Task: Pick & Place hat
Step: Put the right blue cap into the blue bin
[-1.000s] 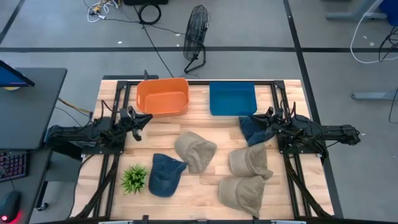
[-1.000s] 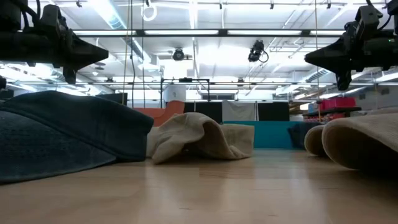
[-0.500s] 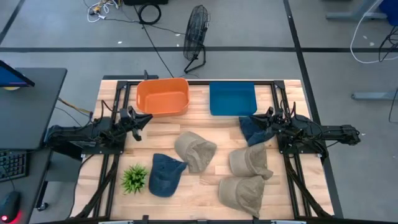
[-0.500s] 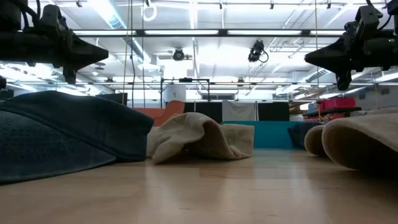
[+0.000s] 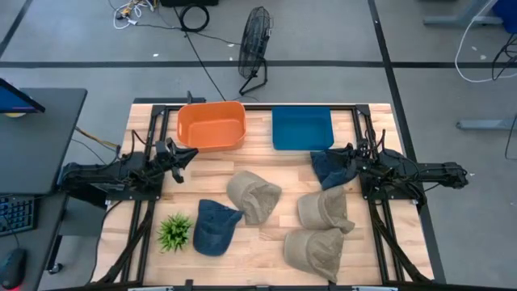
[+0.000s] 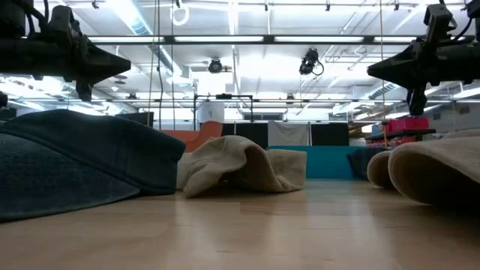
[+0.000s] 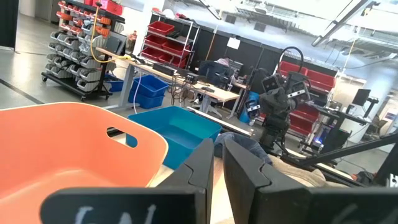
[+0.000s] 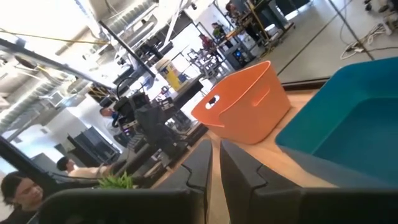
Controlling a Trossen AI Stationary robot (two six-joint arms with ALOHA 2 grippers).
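Note:
Several hats lie crown-up on the wooden table: a dark blue hat [image 5: 325, 169] under my right gripper, a tan hat [image 5: 252, 196] in the middle, a blue hat [image 5: 214, 226] toward the near edge, and two tan hats [image 5: 325, 210] [image 5: 313, 250] on the near right. My right gripper [image 5: 342, 154] [image 6: 371, 71] hovers shut above the dark blue hat's right edge, apart from it. My left gripper [image 5: 192, 154] [image 6: 124, 66] hangs shut in the air beside the orange bin [image 5: 212, 125]. In both wrist views the fingers [image 7: 214, 163] [image 8: 214, 163] stand almost together.
An orange bin [image 7: 68, 143] and a blue bin [image 5: 302, 128] stand side by side at the table's far edge. A small green plant [image 5: 174, 232] sits at the near left corner. Bare wood shows between the bins and the hats. People and shelves show in the room beyond.

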